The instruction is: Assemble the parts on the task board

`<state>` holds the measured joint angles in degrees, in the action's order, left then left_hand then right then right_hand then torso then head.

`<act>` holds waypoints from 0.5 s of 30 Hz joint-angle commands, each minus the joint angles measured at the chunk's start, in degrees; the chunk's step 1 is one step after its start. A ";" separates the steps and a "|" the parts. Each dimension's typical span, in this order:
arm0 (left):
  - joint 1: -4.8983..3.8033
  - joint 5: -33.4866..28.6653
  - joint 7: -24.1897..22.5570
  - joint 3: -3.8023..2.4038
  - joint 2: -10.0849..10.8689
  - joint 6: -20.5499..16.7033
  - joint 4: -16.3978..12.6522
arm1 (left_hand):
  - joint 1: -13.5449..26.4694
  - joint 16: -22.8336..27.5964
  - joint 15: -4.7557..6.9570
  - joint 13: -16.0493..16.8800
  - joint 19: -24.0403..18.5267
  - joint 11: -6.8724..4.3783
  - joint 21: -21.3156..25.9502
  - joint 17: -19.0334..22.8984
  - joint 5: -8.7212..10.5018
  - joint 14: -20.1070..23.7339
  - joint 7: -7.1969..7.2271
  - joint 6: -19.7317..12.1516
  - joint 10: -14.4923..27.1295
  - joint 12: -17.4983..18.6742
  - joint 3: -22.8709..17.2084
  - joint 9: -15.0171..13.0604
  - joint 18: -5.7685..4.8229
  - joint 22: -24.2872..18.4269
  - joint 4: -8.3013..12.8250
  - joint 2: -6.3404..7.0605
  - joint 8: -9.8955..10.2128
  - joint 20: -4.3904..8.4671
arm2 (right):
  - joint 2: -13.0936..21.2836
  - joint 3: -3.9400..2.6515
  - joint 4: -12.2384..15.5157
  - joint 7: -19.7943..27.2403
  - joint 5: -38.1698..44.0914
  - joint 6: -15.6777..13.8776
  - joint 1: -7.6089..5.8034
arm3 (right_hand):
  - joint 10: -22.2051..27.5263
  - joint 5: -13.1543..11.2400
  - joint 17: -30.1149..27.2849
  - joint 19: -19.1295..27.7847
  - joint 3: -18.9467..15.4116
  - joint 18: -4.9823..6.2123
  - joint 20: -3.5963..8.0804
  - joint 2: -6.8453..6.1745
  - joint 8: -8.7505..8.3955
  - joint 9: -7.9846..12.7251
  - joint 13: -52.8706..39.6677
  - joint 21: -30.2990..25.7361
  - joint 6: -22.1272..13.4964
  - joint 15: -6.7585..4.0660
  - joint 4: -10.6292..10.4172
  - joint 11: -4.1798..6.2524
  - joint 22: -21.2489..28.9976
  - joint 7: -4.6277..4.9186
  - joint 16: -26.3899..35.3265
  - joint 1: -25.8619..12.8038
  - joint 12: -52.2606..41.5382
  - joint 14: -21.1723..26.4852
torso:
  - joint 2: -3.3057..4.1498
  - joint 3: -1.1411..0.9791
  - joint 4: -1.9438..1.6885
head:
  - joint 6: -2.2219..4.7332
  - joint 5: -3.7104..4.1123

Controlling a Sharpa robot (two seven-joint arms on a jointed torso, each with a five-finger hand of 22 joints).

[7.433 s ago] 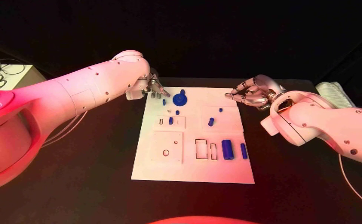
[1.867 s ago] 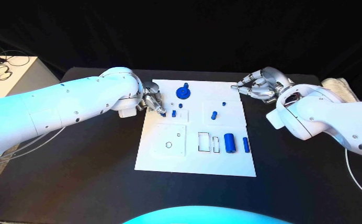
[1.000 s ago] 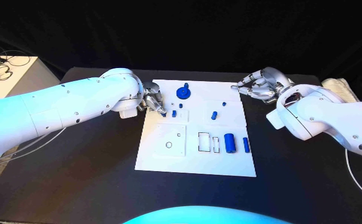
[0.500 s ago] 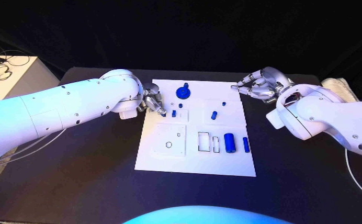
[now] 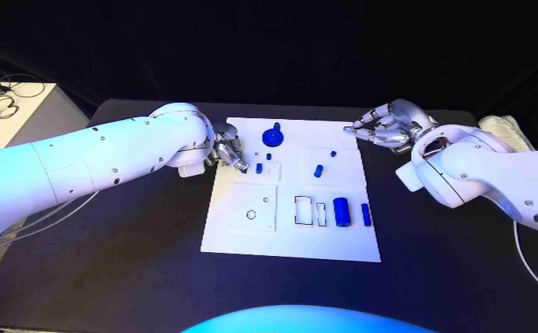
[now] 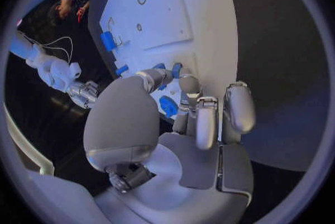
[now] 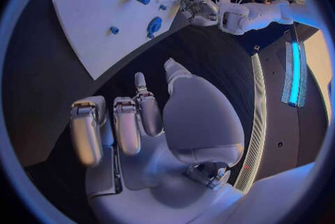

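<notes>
The white task board (image 5: 289, 238) lies mid-table. At its left edge my left hand (image 5: 225, 151) pinches a small blue part (image 5: 243, 168) between thumb and a finger, low over the board beside another small blue piece (image 5: 259, 168). The left wrist view shows those fingertips (image 6: 188, 82) by the blue part (image 6: 176, 70). A round blue gear (image 5: 271, 138) sits at the far end. A thick blue cylinder (image 5: 340, 212) and a slim one (image 5: 365, 214) lie at the near right. My right hand (image 5: 381, 128) hangs off the board's far right corner, fingers curled, holding nothing.
The board has a rectangular slot (image 5: 302, 210) and a round hole (image 5: 251, 215) in its near half. A pale bundle (image 5: 500, 132) lies at the table's right edge. A white box (image 5: 27, 113) with cables stands off the table's left side.
Over the seven seconds my left hand came from beside the gear toward the near side along the board's left edge, carrying the small blue part. In the last second nothing visibly moved.
</notes>
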<state>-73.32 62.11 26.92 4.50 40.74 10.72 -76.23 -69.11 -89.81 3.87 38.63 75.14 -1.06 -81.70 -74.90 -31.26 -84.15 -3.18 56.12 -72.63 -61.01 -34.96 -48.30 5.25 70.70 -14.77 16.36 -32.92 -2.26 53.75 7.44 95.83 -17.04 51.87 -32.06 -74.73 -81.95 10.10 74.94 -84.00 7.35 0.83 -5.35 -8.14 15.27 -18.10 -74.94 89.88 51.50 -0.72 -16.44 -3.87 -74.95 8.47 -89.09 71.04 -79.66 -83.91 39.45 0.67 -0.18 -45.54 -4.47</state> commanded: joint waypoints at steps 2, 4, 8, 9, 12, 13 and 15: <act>0.43 0.07 0.45 0.25 -0.27 1.53 -0.30 | -0.11 -0.19 0.36 0.10 0.27 -0.21 -0.31 -15.10 -0.14 -5.85 0.03 0.41 -0.39 -0.20 -14.32 0.05 -0.68 0.02 14.55 -0.68 0.31 -0.04 | 0.04 0.00 0.09 0.58 0.27 0.42 0.04 | 0.07 -0.07 12.68 -5.83 -0.20 -0.73 -0.12 0.27 0.23 0.04 -6.40 -0.23 -0.33 0.26 0.03 0.15 -14.80 -0.05 0.30 0.09 -0.12 -5.46 | 0.02 -0.01 -0.01 | -0.01 0.03; 0.47 0.06 0.61 0.30 -0.34 1.64 -0.26 | -0.01 -0.19 0.35 0.29 0.19 -0.20 -0.27 -15.10 -0.11 -5.85 0.02 0.43 -0.48 -0.29 -14.29 0.06 -0.66 -0.08 14.50 -0.69 0.34 -0.03 | 0.06 0.00 0.10 0.58 0.27 0.42 0.04 | 0.07 -0.07 12.68 -5.83 -0.20 -0.73 -0.12 0.27 0.23 0.04 -6.40 -0.23 -0.33 0.26 0.03 0.15 -14.80 -0.05 0.30 0.09 -0.12 -5.46 | 0.03 -0.01 0.00 | 0.01 0.06; 0.51 0.05 0.94 0.37 -0.45 1.62 -0.19 | 0.22 -0.19 0.33 0.50 0.16 -0.18 -0.25 -15.10 -0.05 -5.85 0.00 0.48 -0.62 -0.39 -14.21 0.07 -0.65 -0.11 14.39 -0.73 0.41 -0.03 | 0.07 0.00 0.12 0.58 0.27 0.42 0.04 | 0.07 -0.07 12.68 -5.83 -0.20 -0.73 -0.12 0.27 0.23 0.04 -6.40 -0.23 -0.33 0.26 0.03 0.15 -14.80 -0.05 0.30 0.09 -0.12 -5.46 | 0.04 0.00 0.01 | -0.01 0.11; 0.52 0.05 0.97 0.38 -0.47 1.63 -0.19 | 0.32 -0.19 0.32 0.45 0.18 -0.17 -0.25 -15.10 -0.03 -5.85 0.00 0.49 -0.63 -0.35 -14.18 0.08 -0.66 -0.09 14.33 -0.75 0.43 -0.04 | 0.08 0.00 0.12 0.58 0.27 0.42 0.04 | 0.07 -0.07 12.68 -5.83 -0.20 -0.73 -0.12 0.27 0.23 0.04 -6.40 -0.23 -0.33 0.26 0.03 0.15 -14.80 -0.05 0.30 0.09 -0.12 -5.46 | 0.04 0.01 0.01 | -0.01 0.12; 0.54 0.05 1.17 0.43 -0.57 1.67 -0.13 | 0.56 -0.19 0.30 0.64 0.15 -0.17 -0.23 -15.10 0.03 -5.85 0.00 0.51 -0.75 -0.43 -14.07 0.07 -0.67 -0.10 14.23 -0.77 0.49 -0.05 | 0.10 0.00 0.13 0.58 0.27 0.41 0.04 | 0.07 -0.07 12.68 -5.83 -0.20 -0.73 -0.12 0.27 0.23 0.04 -6.40 -0.23 -0.33 0.26 0.03 0.15 -14.80 -0.05 0.30 0.09 -0.12 -5.46 | 0.06 0.00 0.01 | -0.04 0.14; 0.55 0.06 1.21 0.45 -0.61 1.63 -0.10 | 0.56 -0.19 0.30 0.64 0.15 -0.17 -0.23 -15.10 0.03 -5.85 0.00 0.51 -0.75 -0.43 -14.07 0.07 -0.67 -0.10 14.23 -0.77 0.49 -0.05 | 0.10 0.00 0.14 0.58 0.27 0.41 0.04 | 0.07 -0.07 12.68 -5.83 -0.20 -0.73 -0.12 0.27 0.23 0.04 -6.40 -0.23 -0.33 0.26 0.03 0.15 -14.80 -0.05 0.30 0.09 -0.12 -5.46 | 0.06 0.00 0.01 | -0.04 0.18; 0.57 0.05 1.28 0.48 -0.69 1.45 -0.02 | 0.75 -0.19 0.28 0.75 0.13 -0.17 -0.21 -15.10 0.08 -5.85 0.01 0.53 -0.84 -0.48 -13.97 0.06 -0.66 -0.13 14.14 -0.78 0.52 -0.06 | 0.11 0.00 0.15 0.59 0.27 0.40 0.04 | 0.07 -0.07 12.68 -5.83 -0.20 -0.73 -0.12 0.27 0.23 0.04 -6.40 -0.23 -0.33 0.26 0.03 0.15 -14.80 -0.05 0.30 0.09 -0.12 -5.46 | 0.04 -0.01 0.01 | -0.05 0.19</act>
<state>-73.29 62.20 27.52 4.61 40.30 10.74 -76.10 -68.58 -89.81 3.87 39.34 75.14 -1.23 -81.70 -74.90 -31.25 -84.15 -3.27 56.22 -73.14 -61.22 -34.96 -48.24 5.25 70.62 -14.77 15.82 -32.58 -2.26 53.84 7.44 95.88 -17.04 51.87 -32.05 -74.73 -81.95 10.10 74.93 -84.00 7.36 0.82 -5.35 -8.14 15.27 -18.10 -74.93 89.87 51.50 -0.72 -16.43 -3.87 -74.94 8.47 -89.09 71.04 -79.66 -83.91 39.48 0.66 -0.16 -45.55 -4.31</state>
